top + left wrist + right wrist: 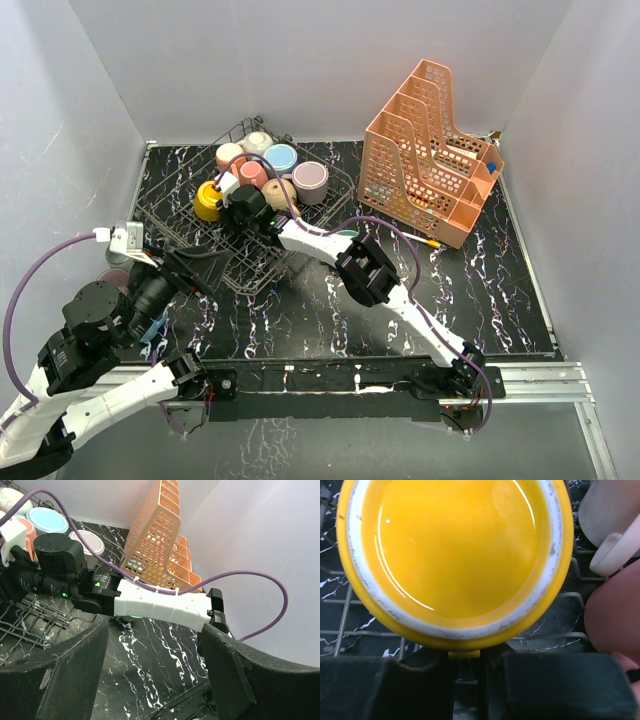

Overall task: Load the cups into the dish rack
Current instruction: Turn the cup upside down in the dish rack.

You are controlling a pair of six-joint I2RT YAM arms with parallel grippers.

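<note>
Right end effector (477, 662) clamps the yellow cup (457, 555) inside the dish rack (250, 275).
Left end effector (155, 630) hangs with fingers spread wide, empty, at the rack's near-left corner.

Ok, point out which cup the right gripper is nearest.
The yellow cup, at the cluster's near-left edge in the dish rack: the only yellow one, base up, its handle between the right gripper's fingers.

Cup (455, 555) is gleaming, glossy glazed; rack (250, 272) is showing dark wire; organizer (430, 160) is looking matt plastic.
</note>
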